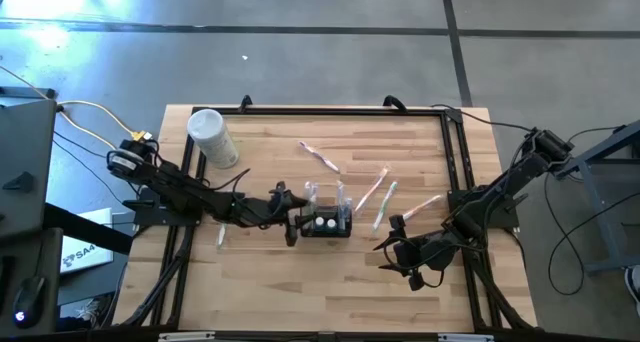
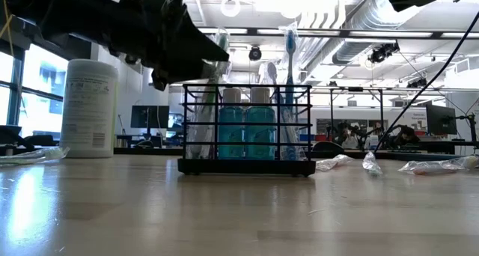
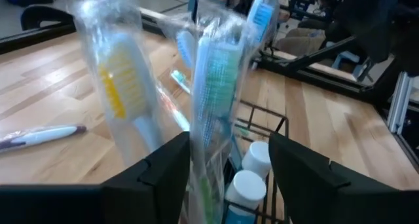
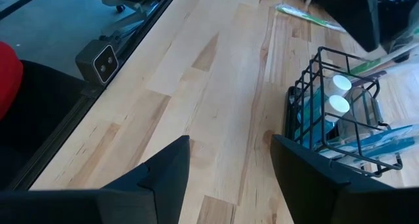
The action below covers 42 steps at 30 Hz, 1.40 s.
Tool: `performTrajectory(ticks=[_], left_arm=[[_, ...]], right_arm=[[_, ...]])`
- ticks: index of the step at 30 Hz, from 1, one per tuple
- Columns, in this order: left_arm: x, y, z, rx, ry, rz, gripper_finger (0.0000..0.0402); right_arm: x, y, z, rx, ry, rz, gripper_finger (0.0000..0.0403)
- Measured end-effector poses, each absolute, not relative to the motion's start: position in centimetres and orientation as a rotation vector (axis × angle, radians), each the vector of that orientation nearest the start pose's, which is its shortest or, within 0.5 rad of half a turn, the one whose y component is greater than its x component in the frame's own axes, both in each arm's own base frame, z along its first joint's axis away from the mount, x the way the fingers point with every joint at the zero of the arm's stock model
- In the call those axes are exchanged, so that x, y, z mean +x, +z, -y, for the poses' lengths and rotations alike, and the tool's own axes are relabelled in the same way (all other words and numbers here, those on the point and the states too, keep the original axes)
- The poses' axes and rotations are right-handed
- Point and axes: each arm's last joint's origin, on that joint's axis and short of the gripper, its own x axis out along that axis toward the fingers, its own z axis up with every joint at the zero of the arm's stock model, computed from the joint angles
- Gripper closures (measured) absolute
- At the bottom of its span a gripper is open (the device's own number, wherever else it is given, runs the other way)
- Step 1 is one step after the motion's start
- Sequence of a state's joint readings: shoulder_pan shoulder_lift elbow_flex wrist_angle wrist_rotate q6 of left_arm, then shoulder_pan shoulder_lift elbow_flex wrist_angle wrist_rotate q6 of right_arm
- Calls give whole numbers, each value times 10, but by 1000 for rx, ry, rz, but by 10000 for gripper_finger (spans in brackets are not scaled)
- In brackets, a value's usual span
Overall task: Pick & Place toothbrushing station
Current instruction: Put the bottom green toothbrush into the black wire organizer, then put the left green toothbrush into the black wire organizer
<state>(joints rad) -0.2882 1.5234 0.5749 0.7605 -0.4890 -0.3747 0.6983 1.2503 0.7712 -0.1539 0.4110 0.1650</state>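
the toothbrushing station [image 1: 326,224], a small black wire holder box, stands upright on the wooden table [image 1: 290,292] near its middle. inside it in the low view are two blue bottles with white caps [image 2: 245,127] side by side in the centre, with wrapped toothbrushes standing upright at either end: a blue-headed toothbrush [image 2: 290,91] toward one end and a green-headed toothbrush [image 3: 213,99] in clear wrap at the other. the left gripper [image 1: 291,225] is at that end of the station, its fingers [image 3: 167,165] spread apart on either side of the green-headed toothbrush; whether they press on the wrap cannot be told. the right gripper [image 1: 403,250] waits over bare table just beside the station, fingers apart and holding nothing. a white cylindrical container [image 1: 212,138] stands well apart toward the table's far left, and several more wrapped toothbrushes [image 1: 380,197] lie loose on the table behind the station.
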Motion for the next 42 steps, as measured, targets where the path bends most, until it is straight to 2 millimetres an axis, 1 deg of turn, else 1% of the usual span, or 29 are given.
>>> performTrajectory(ticks=[7,15,18,21,25,28,32,35,37,40,42], left_arm=[[280,195,69,-309,218,-111,195],[268,220,66,-267,201,-65,195],[266,233,65,-237,202,-94,195],[268,252,70,-210,201,-170,195],[269,278,82,-153,221,-351,195],[266,302,92,-180,248,-488,195],[253,313,103,-253,336,-703,195],[238,310,106,-368,477,-832,195],[230,304,106,-498,601,-886,195],[215,289,100,-673,822,-956,195],[207,276,97,-745,943,-990,195]], right_arm=[[205,238,-157,-176,231,-561,198],[203,237,-158,-186,236,-572,198],[200,237,-161,-195,251,-578,198],[195,235,-165,-203,269,-591,198],[188,232,-170,-215,263,-619,198],[182,231,-173,-226,241,-624,198],[176,230,-176,-246,212,-622,198],[175,230,-177,-243,204,-617,198],[175,230,-177,-240,203,-617,198],[175,230,-177,-207,193,-620,198],[175,230,-177,-187,187,-622,198]])
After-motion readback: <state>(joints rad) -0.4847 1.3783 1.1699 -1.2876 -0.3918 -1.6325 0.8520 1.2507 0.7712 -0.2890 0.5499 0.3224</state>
